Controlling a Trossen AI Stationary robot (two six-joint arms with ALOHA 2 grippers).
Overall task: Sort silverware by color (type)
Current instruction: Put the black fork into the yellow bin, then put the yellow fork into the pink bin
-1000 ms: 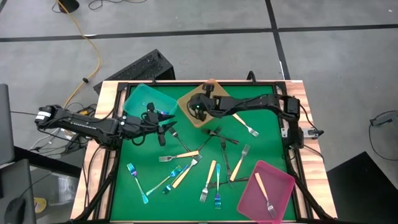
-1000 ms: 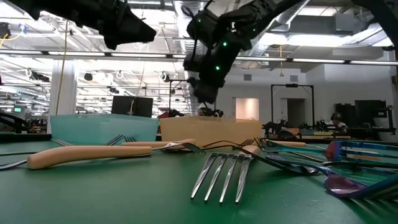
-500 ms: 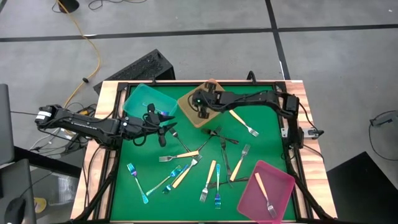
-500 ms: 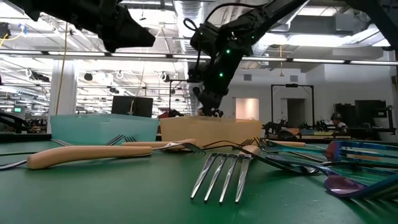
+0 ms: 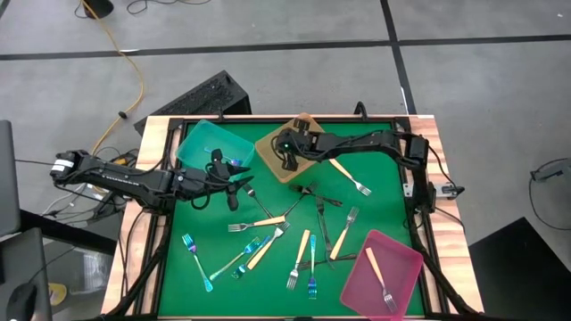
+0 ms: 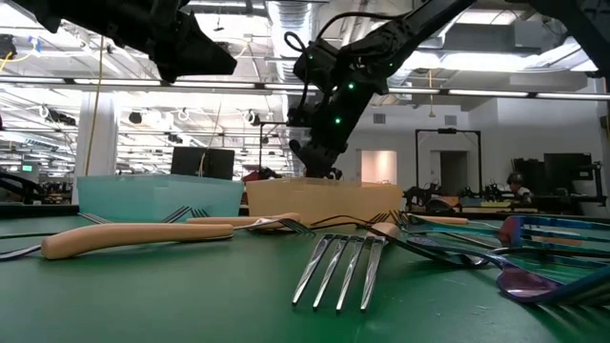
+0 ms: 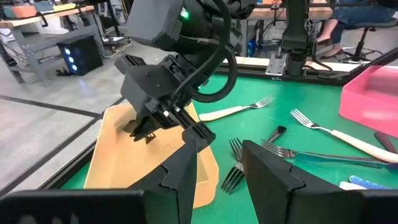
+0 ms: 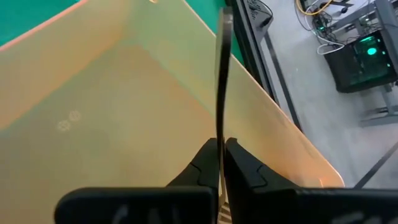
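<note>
Hovering over the amber tray [image 5: 278, 153], the right gripper [image 8: 219, 163] has its fingers pinched tight on a thin dark grey utensil [image 8: 221, 74] — handle pointing out above the tray floor. The left gripper [image 5: 234, 185] waits beside the teal tray [image 5: 203, 141], fingers slightly parted, holding nothing. Loose forks [image 5: 308, 245] lie scattered across the green mat [image 5: 384, 196] — one more in the pink tray [image 5: 403, 287].

Both arms are matte black, built of slim jointed links with black cables looped along them. The right arm [image 5: 357, 145] shows small green lights near its wrist. The left arm [image 5: 134, 178] has a pale band at its far-left end, and its fingers [image 7: 277, 177] are dark, blocky and angular.
</note>
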